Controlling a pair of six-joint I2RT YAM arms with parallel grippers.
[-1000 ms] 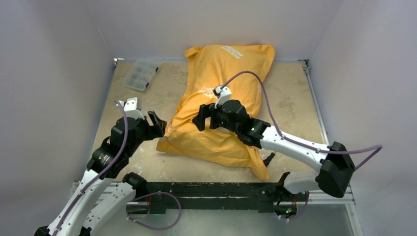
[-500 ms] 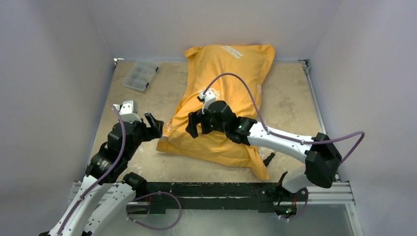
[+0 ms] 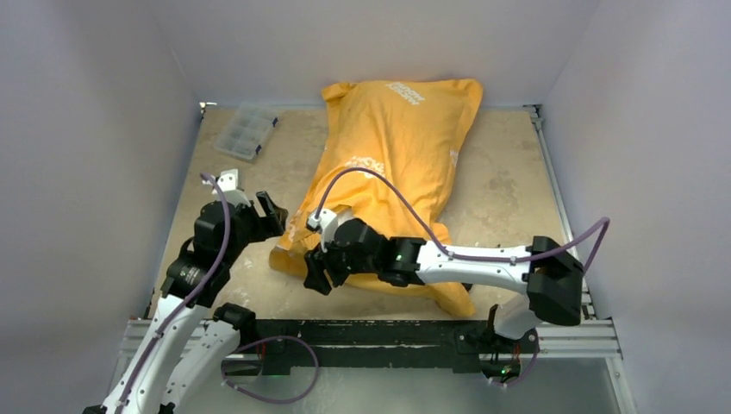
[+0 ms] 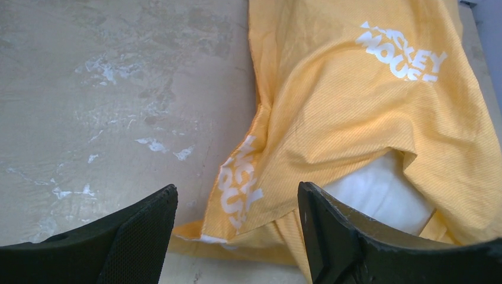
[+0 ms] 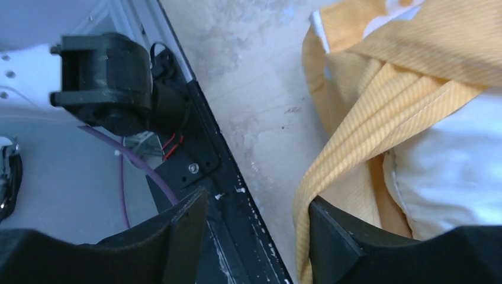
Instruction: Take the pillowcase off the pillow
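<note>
The orange-yellow pillowcase (image 3: pixel 392 147) lies on the table from back centre to the near left, white lettering up. The white pillow (image 4: pixel 379 192) shows through its open near-left end, and also in the right wrist view (image 5: pixel 450 177). My left gripper (image 3: pixel 271 216) is open and empty just left of that open end; in its wrist view (image 4: pixel 237 207) the lettered hem (image 4: pixel 240 189) lies between the jaws. My right gripper (image 3: pixel 315 272) is open at the near edge of the opening; the folded hem (image 5: pixel 367 136) runs against its right finger (image 5: pixel 337 242).
A clear plastic compartment box (image 3: pixel 246 131) sits at the back left. A black rail (image 3: pixel 371 332) runs along the table's near edge, close under the right gripper. The left arm's black base joint (image 5: pixel 106 77) is nearby. Grey walls enclose three sides.
My right gripper has moved from above the pillow's middle down and left to the open near-left end of the pillowcase. My left gripper has hardly moved.
</note>
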